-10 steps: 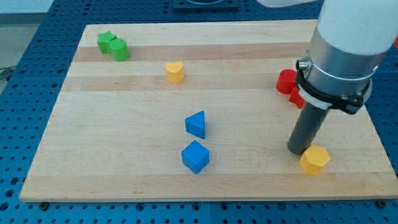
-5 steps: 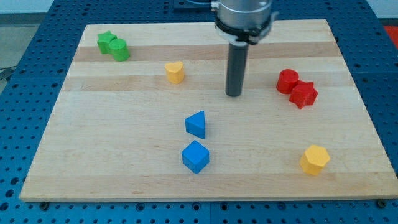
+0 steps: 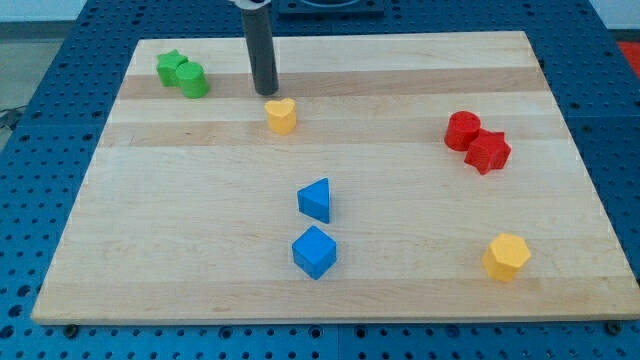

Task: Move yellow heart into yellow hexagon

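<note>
my tip sits just above-left of the yellow heart, holding nothing, contact unclear. yellow hexagon far off at view's bottom right on wooden board.

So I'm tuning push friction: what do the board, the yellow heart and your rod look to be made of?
The board looks like pale wood, matt, with visible grain and joined strips. The yellow heart seems plastic or painted: uniform colour, smooth, slight sheen. My rod looks dark, smooth metal or plastic; I can't tell which. My tip sits just above-left of the heart.
</note>
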